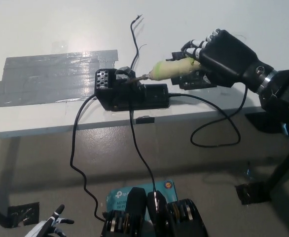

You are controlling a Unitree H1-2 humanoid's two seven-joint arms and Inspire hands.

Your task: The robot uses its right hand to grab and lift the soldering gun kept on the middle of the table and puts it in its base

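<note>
Right hand (222, 54) holds soldering gun (170, 69), tip entering base (129, 92).

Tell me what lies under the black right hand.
Under the right hand a black square pad shows on the table; most of it is covered by the hand and the soldering gun.

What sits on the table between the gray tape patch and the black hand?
In the head view, the black base sits there, with the soldering gun reaching toward it from the right hand.
</note>
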